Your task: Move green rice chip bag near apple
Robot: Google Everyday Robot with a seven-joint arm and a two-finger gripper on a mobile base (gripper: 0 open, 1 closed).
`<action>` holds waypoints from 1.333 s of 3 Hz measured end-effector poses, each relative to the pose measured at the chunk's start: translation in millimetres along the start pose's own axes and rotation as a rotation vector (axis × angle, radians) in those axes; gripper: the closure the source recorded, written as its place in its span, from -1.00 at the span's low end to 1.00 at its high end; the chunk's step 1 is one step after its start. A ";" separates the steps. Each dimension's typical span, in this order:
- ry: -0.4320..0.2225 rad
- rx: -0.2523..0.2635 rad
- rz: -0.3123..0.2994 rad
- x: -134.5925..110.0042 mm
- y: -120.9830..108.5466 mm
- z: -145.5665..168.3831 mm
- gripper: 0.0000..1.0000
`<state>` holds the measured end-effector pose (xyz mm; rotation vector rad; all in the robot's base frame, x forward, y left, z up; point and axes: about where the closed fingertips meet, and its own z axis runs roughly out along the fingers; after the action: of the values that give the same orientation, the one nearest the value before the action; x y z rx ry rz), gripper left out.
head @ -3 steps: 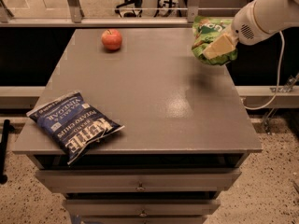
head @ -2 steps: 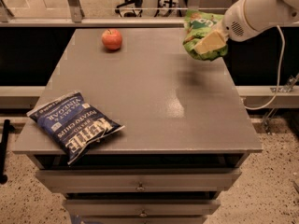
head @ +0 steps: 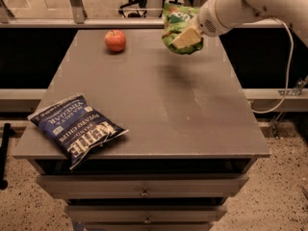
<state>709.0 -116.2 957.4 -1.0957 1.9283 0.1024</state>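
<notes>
Gripper (head: 186, 36) clamped on green chip bag (head: 174, 17), held above table (head: 144, 105). Moved left since prev. sec, now nearer apple (head: 115, 40); still apart.

High frontal view — gripper (head: 186, 36) upper right

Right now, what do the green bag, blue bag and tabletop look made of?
Green rice chip bag: likely plastic film, glossy, crinkled, held aloft by the pincer at far right. Kettle bag: similar film, creased. Tabletop: grey, dull sheen; laminate or painted metal, unclear.
</notes>
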 end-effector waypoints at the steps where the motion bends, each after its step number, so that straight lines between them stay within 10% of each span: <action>1: -0.039 -0.023 -0.061 -20.9 2.8 32.6 1.00; 4: -0.084 -0.085 -0.166 -57.6 7.4 105.4 1.00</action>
<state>785.0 -26.0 933.6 -1.2839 1.7644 0.1373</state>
